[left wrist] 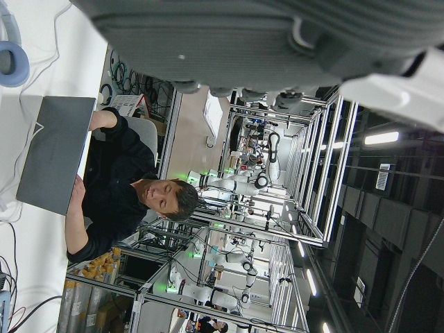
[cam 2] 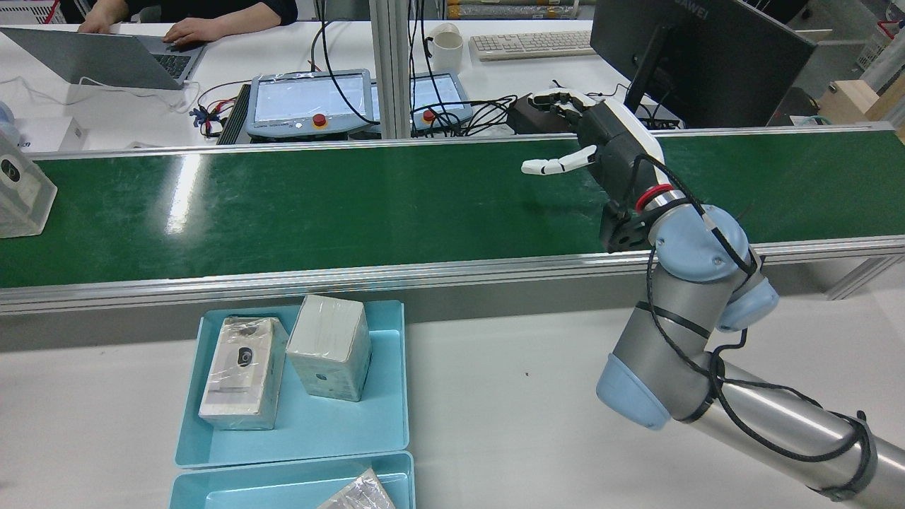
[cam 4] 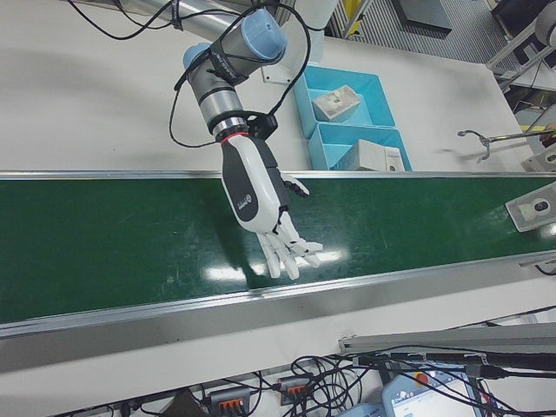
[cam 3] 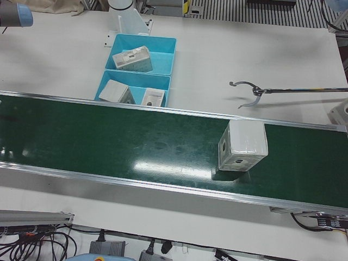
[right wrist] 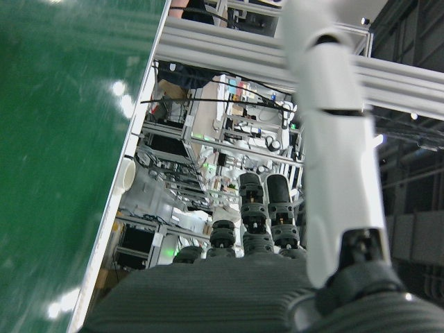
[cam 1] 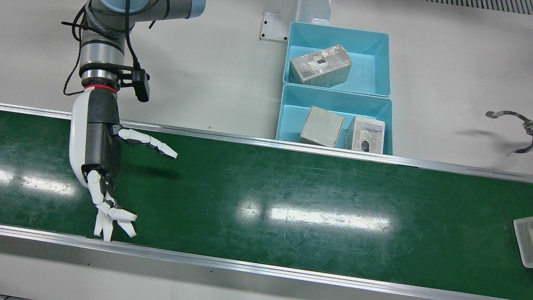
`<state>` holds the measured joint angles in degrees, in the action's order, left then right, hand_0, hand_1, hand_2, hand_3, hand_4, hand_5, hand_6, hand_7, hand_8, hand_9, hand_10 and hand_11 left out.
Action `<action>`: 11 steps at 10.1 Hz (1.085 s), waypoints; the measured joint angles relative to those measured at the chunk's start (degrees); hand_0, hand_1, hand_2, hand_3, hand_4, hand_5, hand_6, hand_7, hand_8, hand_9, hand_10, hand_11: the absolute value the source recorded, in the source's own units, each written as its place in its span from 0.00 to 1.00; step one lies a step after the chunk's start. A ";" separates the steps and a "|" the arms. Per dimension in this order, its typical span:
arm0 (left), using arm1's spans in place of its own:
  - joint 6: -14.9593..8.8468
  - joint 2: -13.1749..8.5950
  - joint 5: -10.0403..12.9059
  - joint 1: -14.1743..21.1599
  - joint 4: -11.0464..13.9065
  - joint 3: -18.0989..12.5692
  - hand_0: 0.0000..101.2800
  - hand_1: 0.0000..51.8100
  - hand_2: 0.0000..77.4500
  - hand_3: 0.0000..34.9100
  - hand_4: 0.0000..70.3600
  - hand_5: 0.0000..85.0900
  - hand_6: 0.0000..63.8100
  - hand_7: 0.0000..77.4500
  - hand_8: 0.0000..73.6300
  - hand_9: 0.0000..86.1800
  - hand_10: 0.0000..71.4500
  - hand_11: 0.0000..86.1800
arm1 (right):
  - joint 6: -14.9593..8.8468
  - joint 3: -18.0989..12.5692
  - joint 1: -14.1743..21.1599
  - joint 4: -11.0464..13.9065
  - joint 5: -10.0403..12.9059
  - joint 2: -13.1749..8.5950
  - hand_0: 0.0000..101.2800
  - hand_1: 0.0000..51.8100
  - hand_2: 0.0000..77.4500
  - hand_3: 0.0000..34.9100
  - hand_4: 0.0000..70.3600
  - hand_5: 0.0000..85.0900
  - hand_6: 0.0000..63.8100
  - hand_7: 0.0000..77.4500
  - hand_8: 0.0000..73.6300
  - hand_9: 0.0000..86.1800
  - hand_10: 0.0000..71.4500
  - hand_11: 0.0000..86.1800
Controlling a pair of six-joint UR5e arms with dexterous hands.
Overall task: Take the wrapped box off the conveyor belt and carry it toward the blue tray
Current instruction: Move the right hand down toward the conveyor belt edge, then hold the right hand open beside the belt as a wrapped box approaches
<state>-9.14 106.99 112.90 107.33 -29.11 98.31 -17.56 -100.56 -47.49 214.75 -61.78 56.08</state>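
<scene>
The wrapped box [cam 3: 243,144], white under clear film, stands on the green conveyor belt [cam 1: 291,196] near the end on my left arm's side. It also shows at frame edges as the box [cam 1: 525,239], [cam 2: 18,191], [cam 4: 532,208]. My right hand [cam 1: 102,154] hovers open over the opposite end of the belt, fingers spread, holding nothing; it is far from the box. The same hand [cam 2: 615,138], [cam 4: 256,195] appears elsewhere. Two blue trays [cam 1: 366,71], [cam 2: 304,424] sit beside the belt. Only the dark palm of my left hand [left wrist: 277,35] shows, with its thumb and fingertips.
Three wrapped boxes lie in the trays: one [cam 1: 320,66] in the far tray, two [cam 1: 322,126] in the near one. A metal hook on a rod [cam 3: 250,93] is held above the white table past the trays. A person types on a laptop [cam 2: 92,60] beyond the belt.
</scene>
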 joint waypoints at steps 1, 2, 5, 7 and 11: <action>0.00 0.00 0.00 0.00 0.00 0.00 0.00 0.00 0.01 0.00 0.00 0.01 0.00 0.00 0.01 0.00 0.01 0.01 | 0.07 1.78 -1.58 -0.06 -3.03 -1.84 0.62 0.52 0.19 0.00 0.07 0.37 0.25 0.07 0.13 0.02 0.00 0.02; 0.00 0.00 0.00 0.00 0.00 0.00 0.00 0.00 0.01 0.00 0.00 0.01 0.00 0.00 0.01 0.01 0.01 0.01 | 0.14 2.59 -2.65 -0.11 -4.62 -2.71 0.66 0.58 0.17 0.00 0.05 0.38 0.19 0.01 0.13 0.02 0.00 0.02; 0.00 0.00 0.00 0.00 0.00 0.00 0.00 0.00 0.01 0.00 0.00 0.01 0.00 0.01 0.01 0.00 0.01 0.01 | 0.23 3.57 -3.59 -5.42 -6.08 -2.18 0.63 0.43 0.09 0.00 0.05 0.34 0.15 0.04 0.08 0.02 0.00 0.02; 0.00 0.00 0.00 0.00 0.00 0.00 0.00 0.00 0.01 0.00 0.00 0.01 0.00 0.01 0.01 0.00 0.01 0.01 | 0.10 3.75 -3.40 -8.79 -6.30 -1.21 0.55 0.24 0.06 0.00 0.05 0.31 0.13 0.05 0.06 0.02 0.00 0.02; 0.00 0.00 0.00 0.00 0.00 0.00 0.00 0.00 0.01 0.00 0.00 0.01 0.00 0.00 0.01 0.00 0.00 0.01 | -0.11 3.82 -3.19 -9.83 -6.38 -0.93 0.49 0.31 0.11 0.02 0.09 0.30 0.11 0.05 0.04 0.03 0.00 0.02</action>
<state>-9.14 106.99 112.90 107.33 -29.11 98.31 -17.67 -96.74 -50.68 204.92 -68.16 55.15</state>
